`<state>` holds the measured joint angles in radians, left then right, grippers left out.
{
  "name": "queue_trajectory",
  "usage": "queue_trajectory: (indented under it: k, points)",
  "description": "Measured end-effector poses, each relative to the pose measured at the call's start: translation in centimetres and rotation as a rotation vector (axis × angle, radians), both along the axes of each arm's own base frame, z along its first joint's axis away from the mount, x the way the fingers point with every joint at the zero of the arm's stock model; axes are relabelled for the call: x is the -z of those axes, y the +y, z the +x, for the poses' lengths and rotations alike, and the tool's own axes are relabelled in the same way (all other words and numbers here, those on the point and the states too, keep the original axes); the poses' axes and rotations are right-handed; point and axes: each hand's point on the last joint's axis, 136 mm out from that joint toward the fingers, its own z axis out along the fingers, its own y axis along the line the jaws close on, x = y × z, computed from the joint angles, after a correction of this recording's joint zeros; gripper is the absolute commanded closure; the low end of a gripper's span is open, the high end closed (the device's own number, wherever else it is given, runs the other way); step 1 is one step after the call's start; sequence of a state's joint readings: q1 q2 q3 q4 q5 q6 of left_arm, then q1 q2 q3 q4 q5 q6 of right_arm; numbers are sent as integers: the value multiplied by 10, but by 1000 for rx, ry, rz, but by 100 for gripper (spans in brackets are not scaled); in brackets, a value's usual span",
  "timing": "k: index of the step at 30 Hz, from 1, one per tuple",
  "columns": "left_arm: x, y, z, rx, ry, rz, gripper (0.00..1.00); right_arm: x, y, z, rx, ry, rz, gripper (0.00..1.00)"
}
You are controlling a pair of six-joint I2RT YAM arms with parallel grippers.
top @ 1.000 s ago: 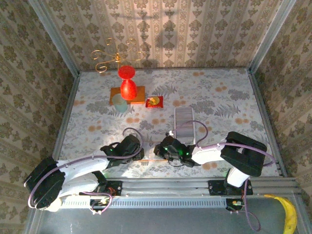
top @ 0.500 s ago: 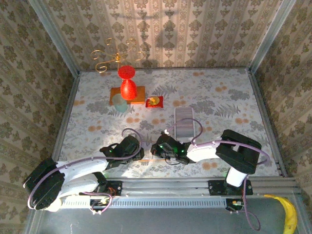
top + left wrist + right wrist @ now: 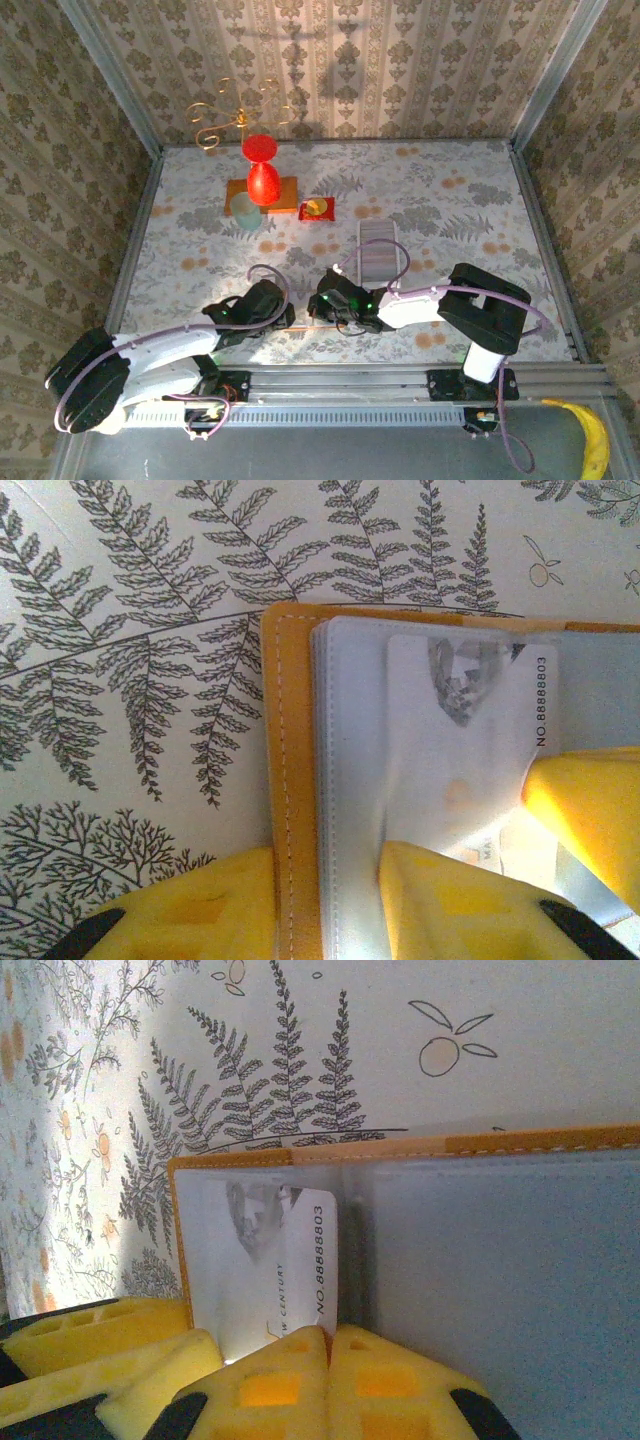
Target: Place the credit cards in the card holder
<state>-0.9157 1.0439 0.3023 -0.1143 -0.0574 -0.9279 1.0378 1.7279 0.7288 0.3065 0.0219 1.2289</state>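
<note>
Fern-and-flower printed table (image 3: 450,200), sparsely laid

At the near edge an orange card holder (image 3: 292,780) lies open and flat on the print, its clear sleeves facing up. Near the middle rests a grey ribbed rectangle (image 3: 377,245), well apart from the rest. Toward the back left lies an orange mat (image 3: 285,195), a pale green disc (image 3: 244,210) overlapping its near left corner and a small red square (image 3: 318,208) just beside its right edge; a gold wire ornament (image 3: 225,120) stands at the back left
</note>
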Motion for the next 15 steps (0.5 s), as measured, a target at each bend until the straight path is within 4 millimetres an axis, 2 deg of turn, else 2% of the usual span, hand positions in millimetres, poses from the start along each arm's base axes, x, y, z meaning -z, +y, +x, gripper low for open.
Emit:
queue_trajectory:
  k: [15]
  points:
    - [-2, 0, 0, -32, -15, -63, 66, -4, 6, -1, -14, 9, 7, 98]
